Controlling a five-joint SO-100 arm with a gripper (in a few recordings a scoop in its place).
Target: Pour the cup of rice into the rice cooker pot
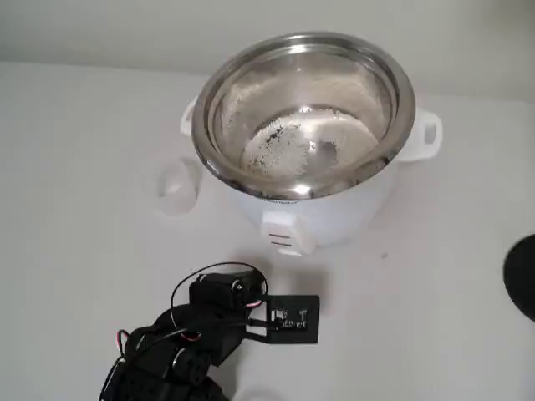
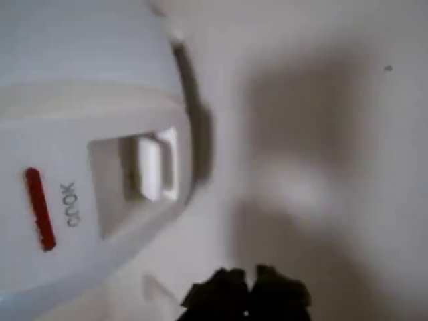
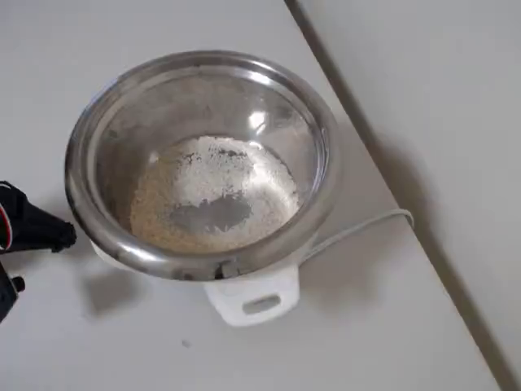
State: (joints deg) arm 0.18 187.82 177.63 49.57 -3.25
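Rice (image 3: 213, 191) lies in the rice cooker pot (image 1: 219, 88). Overhead view: cup (image 1: 178, 187) on table (image 1: 75, 251), just left of pot; arm (image 1: 201, 334) in front.

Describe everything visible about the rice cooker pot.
The rice cooker pot is a large round bowl of shiny steel with a wide rolled rim, seated upright in a white cooker body with side handles. A thin layer of rice covers its bottom, leaving a bare patch near the middle. In the overhead view, the cup stands on the table to its left, apart from it.
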